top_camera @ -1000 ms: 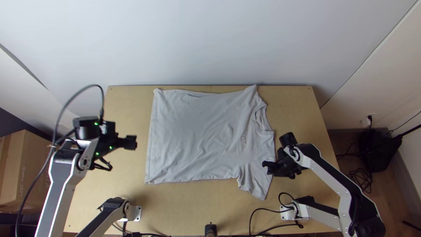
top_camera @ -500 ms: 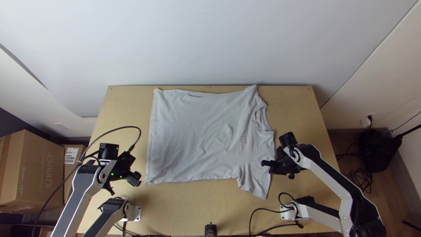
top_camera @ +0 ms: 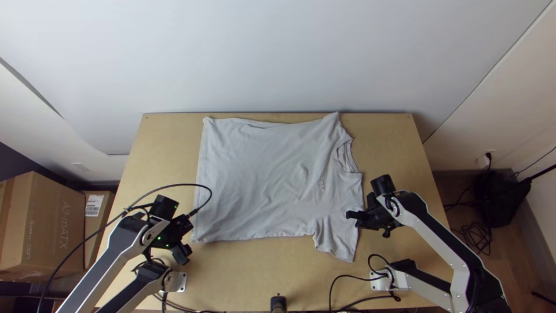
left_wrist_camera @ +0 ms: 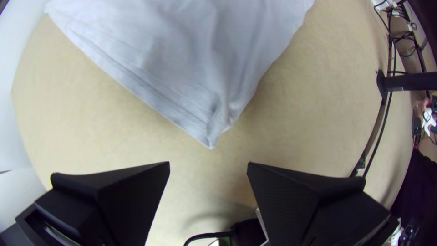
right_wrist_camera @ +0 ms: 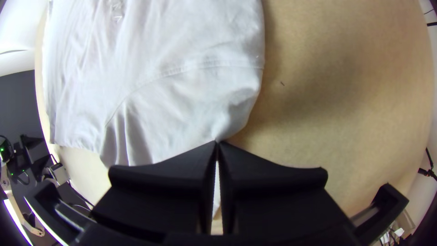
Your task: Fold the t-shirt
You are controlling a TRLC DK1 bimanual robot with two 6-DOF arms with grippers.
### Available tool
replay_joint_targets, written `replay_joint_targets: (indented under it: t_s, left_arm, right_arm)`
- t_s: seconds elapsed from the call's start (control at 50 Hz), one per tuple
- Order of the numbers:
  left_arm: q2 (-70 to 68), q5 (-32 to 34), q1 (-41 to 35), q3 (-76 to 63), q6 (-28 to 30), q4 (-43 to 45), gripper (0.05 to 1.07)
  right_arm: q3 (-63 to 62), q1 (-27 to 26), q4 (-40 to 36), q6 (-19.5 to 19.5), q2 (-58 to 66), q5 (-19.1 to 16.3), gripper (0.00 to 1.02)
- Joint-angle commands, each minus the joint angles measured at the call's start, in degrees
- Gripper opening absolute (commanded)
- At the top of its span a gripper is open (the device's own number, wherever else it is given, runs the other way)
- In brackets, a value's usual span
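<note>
1. Left black two-fingered gripper (top_camera: 184, 255): fingers wide apart, near a hem corner of the light-grey, short-sleeved cloth T-shirt (top_camera: 260, 179).
2. Right black two-fingered gripper (top_camera: 353, 218): clamped on the T-shirt's near sleeve.
3. T-shirt: spread, lightly wrinkled, on the pale wooden table (top_camera: 266, 275).

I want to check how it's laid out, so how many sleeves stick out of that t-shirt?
1: the sleeve at the near right of the t-shirt, pinched by the right gripper. Another may be hidden underneath.
</note>
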Motion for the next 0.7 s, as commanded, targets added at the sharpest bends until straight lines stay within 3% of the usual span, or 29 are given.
replay_joint_targets:
  t_s: [0.0, 0.2, 0.26, 0.3, 0.36, 0.38, 0.5, 0.68]
  left_arm:
    - [3.3, 0.4, -1.8, -1.3, -1.1, 1.0, 0.88]
    - [9.7, 0.7, -3.0, -2.1, -3.1, 7.3, 0.88]
    - [11.0, 1.7, -3.3, -2.5, -3.5, 9.7, 0.78]
    - [11.7, 3.6, -3.2, -2.7, -3.5, 10.7, 0.62]
    - [12.2, 6.8, -3.3, -3.2, -2.0, 14.2, 0.17]
    - [12.5, 7.6, -3.4, -3.2, -0.9, 15.3, 0.06]
    - [13.2, 8.3, -2.4, -3.5, 1.1, 14.6, 0.08]
    - [11.7, 9.6, 7.4, -2.0, 6.0, 11.9, 0.08]
  right_arm:
    - [0.0, -0.1, -0.1, 1.4, -1.0, -0.3, 0.02]
    - [0.8, -0.2, -0.4, 1.8, -1.6, -0.3, 0.02]
    - [0.8, -0.2, -0.6, 1.8, -2.0, -0.3, 0.02]
    - [0.9, -0.4, -0.6, 1.8, -2.0, -0.3, 0.02]
    - [0.8, -0.9, -0.7, 1.8, -2.4, -0.2, 0.02]
    - [0.9, -1.1, -0.7, 1.8, -2.5, -0.3, 0.02]
    - [1.3, -2.9, -1.2, 1.6, -3.5, -0.2, 0.02]
    - [2.9, -6.8, -2.9, 0.1, -4.2, -0.2, 0.02]
